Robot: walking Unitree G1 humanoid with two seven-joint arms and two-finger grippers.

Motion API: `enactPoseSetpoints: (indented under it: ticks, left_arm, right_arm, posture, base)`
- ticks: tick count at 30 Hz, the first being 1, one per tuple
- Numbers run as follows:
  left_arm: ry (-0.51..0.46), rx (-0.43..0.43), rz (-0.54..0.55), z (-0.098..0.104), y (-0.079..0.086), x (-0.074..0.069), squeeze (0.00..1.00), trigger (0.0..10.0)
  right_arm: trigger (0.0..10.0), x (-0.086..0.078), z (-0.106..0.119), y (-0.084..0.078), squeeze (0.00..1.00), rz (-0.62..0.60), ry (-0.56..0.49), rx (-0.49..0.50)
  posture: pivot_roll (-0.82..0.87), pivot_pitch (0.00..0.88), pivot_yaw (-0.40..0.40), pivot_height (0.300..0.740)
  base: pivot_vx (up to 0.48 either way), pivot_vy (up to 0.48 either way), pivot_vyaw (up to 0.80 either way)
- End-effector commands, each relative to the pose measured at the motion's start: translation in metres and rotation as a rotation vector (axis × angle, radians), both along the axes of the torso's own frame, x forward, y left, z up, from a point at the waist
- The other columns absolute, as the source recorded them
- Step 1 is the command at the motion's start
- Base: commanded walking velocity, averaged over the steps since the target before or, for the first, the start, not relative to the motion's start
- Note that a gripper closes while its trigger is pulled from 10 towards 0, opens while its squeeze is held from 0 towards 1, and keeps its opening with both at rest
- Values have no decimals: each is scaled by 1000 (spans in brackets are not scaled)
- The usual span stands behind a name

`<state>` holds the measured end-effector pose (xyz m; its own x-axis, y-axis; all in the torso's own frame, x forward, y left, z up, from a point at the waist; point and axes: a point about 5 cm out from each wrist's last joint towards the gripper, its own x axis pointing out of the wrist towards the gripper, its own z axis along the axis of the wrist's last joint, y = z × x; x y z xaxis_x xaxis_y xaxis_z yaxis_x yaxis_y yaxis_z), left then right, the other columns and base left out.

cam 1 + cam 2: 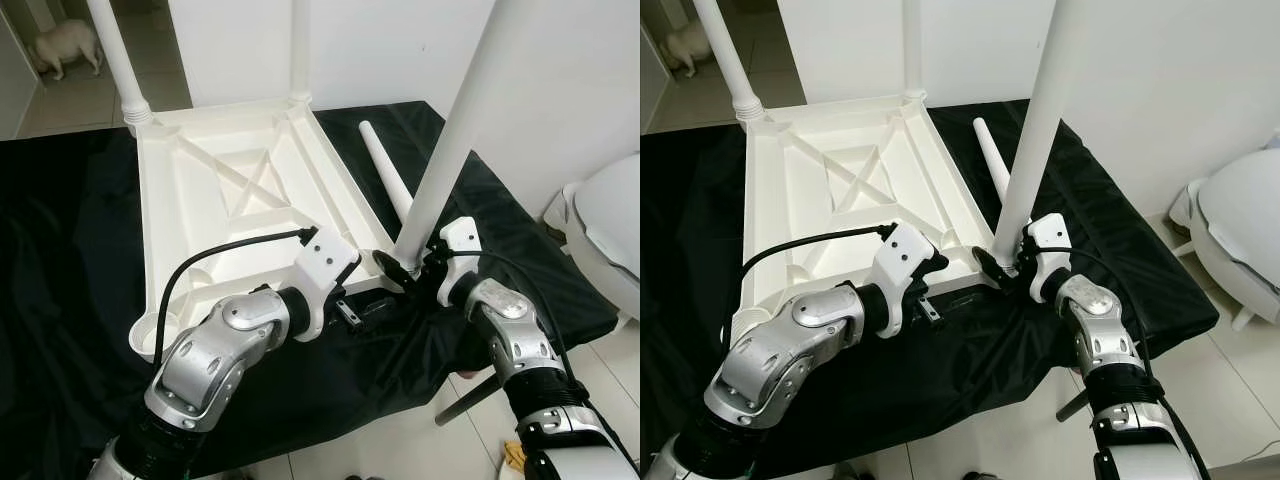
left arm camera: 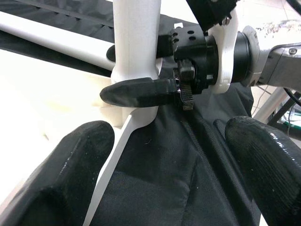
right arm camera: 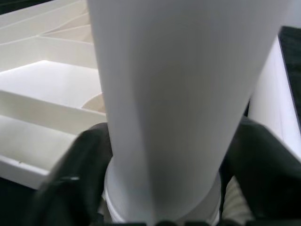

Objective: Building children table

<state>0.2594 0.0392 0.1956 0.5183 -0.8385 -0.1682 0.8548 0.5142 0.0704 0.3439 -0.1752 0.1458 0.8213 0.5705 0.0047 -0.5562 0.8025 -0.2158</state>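
Our right tool (image 1: pixel 412 268) clamps the upright leg (image 1: pixel 450 140) at its base over the tabletop (image 1: pixel 220 200) corner socket (left tool (image 2: pixel 160 155) gapes empty beside).

A black cloth (image 1: pixel 60 260) covered the work surface, creased and hanging over its near edge. A white wall (image 1: pixel 560 90) stood behind and to the right. A white rounded object (image 1: pixel 610 225), not identifiable, sat on the pale tiled floor (image 1: pixel 420 440) at the right. A light-coloured dog (image 1: pixel 65 45) stood on the tiles at the far left. A small yellow item (image 1: pixel 515 457) lay on the floor near the right edge.
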Motion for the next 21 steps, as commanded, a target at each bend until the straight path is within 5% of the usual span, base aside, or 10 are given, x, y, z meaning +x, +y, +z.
enactPoseSetpoints:
  ticks: [1,14,15,21]
  left_arm:
    - [-2,9,-21,2,-1,-1,0,10000]
    - [0,6,-11,2,0,-1,0,10000]
    - [1,5,-11,2,0,-1,0,10000]
    - [5,2,-12,2,-1,-1,0,10000]
  right_arm:
    - [0,1,-1,-5,0,-12,0,10]
    - [0,-3,-5,4,0,13,-6,47]
    - [10000,-2,-6,5,0,-3,3,52]
    - [10000,-2,-7,17,0,-48,13,108]
  posture:
    - [-27,77,5,740]
    - [-29,92,2,740]
    - [-32,94,2,740]
    - [-38,98,3,740]
  base:
    - [0,0,0]
    - [0,0,0]
    - [0,0,0]
    - [0,0,0]
